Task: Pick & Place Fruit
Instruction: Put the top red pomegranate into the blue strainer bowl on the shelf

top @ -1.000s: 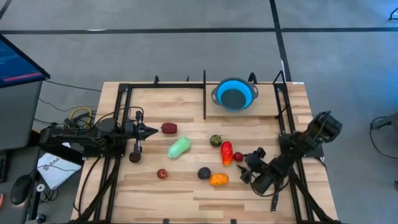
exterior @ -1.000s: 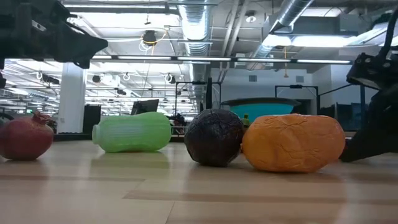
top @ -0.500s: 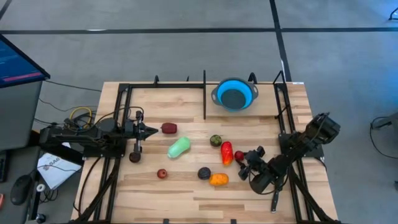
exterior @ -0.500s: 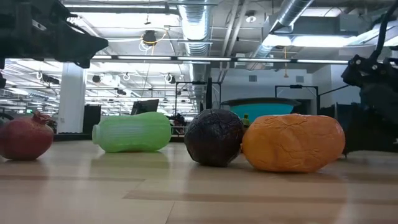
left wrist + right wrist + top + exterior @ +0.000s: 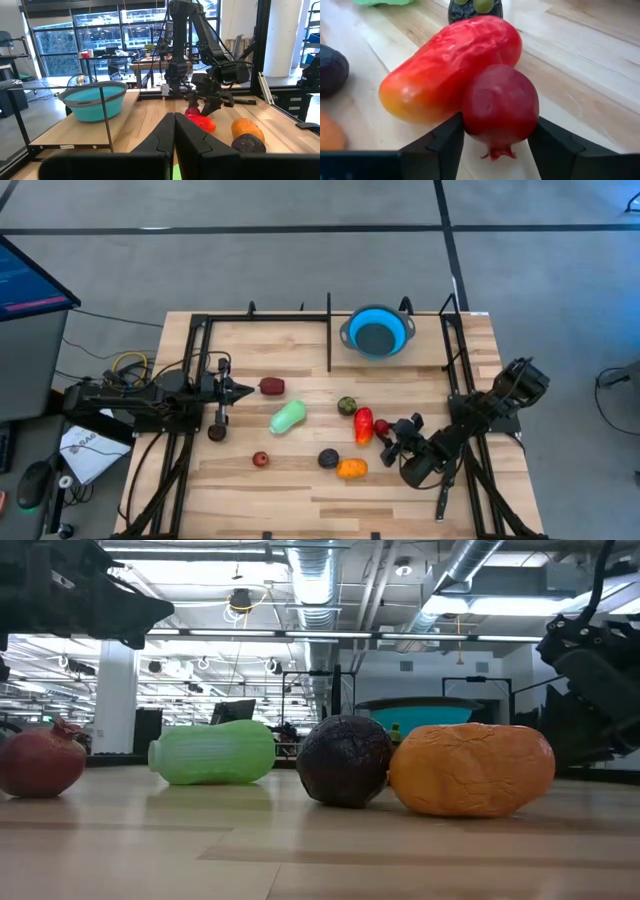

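Several toy fruits lie on the wooden table. The pale green oblong (image 5: 288, 417) is in the middle, with the maroon piece (image 5: 271, 386), olive-green piece (image 5: 347, 406), red pepper (image 5: 364, 425), dark purple piece (image 5: 328, 458) and orange piece (image 5: 351, 469) around it. A small red fruit (image 5: 383, 430) lies against the pepper. My right gripper (image 5: 391, 437) is low at this fruit, shut on it. My left gripper (image 5: 246, 389) waits shut at the table's left, its tip close to the maroon piece. My right gripper holds the small red fruit (image 5: 500, 105) pinched between its two fingers (image 5: 451, 137), one on each flank of its round body. The fingers come in low, slanting from the table's right and near side. The fruit sits on the table, touching the red pepper (image 5: 450, 67).
A round blue bowl (image 5: 377, 332) stands at the far edge, right of a black upright bar (image 5: 329, 330). A small red fruit (image 5: 260, 459) and a dark one (image 5: 217, 433) lie toward the left. Black frame rails run along both sides. Bare wood lies along the near edge.
My right gripper has moved a short way toward the small red fruit and the red pepper, staying low over the table. The small red fruit has shifted slightly, up against the pepper; the other fruits have kept their places.
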You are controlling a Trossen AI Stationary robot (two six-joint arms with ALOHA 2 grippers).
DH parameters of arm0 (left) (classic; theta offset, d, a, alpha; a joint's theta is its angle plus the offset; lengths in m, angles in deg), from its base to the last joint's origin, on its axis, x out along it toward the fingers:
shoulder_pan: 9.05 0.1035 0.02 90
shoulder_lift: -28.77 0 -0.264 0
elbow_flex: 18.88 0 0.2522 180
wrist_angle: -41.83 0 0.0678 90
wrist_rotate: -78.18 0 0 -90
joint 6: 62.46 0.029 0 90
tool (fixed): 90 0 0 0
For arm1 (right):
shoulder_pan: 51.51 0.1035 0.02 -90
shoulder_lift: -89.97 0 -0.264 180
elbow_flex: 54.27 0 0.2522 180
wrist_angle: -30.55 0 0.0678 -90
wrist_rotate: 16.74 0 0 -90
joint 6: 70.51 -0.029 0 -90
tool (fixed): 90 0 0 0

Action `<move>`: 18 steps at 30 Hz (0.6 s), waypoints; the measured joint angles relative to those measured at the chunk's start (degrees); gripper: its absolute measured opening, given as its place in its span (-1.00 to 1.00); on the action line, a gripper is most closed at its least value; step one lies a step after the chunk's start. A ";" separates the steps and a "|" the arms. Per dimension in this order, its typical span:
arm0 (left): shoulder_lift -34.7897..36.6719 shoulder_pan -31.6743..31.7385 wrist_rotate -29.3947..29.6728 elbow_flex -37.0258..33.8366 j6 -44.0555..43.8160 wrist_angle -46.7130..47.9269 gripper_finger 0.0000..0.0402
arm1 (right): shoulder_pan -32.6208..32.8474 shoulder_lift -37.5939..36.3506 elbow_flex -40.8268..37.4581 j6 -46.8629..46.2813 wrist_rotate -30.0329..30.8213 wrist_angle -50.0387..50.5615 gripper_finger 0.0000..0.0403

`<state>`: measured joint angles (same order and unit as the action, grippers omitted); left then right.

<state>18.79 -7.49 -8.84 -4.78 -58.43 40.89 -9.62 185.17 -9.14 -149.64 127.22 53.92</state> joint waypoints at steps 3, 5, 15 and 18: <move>0.00 0.00 0.02 0.00 0.00 0.01 -0.99 | 0.80 -0.02 0.00 -0.01 0.08 0.00 0.00; 0.00 0.00 0.01 0.01 0.00 0.00 -0.99 | 1.23 -0.02 0.00 -0.30 0.07 0.00 -0.01; 0.00 0.00 0.00 0.00 0.00 0.00 -0.99 | 0.83 -0.02 0.43 -1.32 0.14 0.17 -0.05; 0.00 0.00 0.00 0.00 0.00 -0.02 -0.99 | 0.65 -0.02 1.68 0.58 0.22 0.45 -0.03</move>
<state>18.79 -7.49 -8.84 -4.78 -58.43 40.87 -8.96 185.15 -7.45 -149.05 127.44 54.37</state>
